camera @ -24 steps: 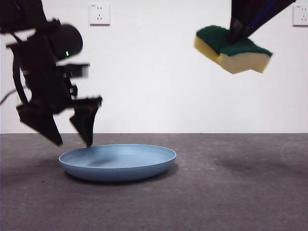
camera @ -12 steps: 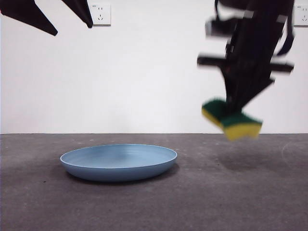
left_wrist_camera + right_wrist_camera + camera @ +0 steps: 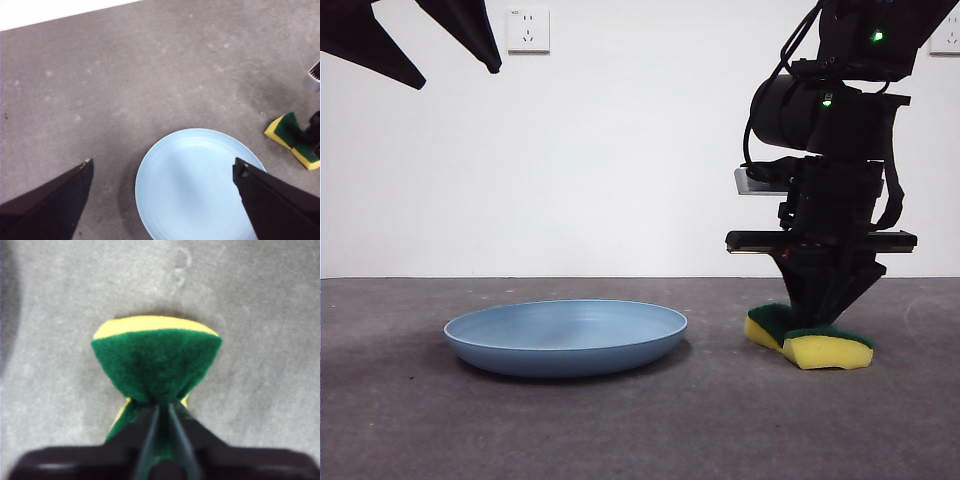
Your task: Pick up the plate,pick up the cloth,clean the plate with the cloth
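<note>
Right hand (image 3: 817, 322) pinched the cloth (image 3: 810, 341) by its dark green layer, the block (really a sponge, yellow foam under green scourer) resting on the grey worktop (image 3: 640, 420). Left hand (image 3: 162, 175) hung high with jaws spread wide, holding nothing, above the plate (image 3: 566, 336). Plate lay flat on the worktop, apart from the cloth: light blue, round, shallow, raised rim, looking bare. Judgement: neither thing was in wiping position; the step in hand looked like handling the cloth. Next move called for the right hand to open and let go of the cloth.
</note>
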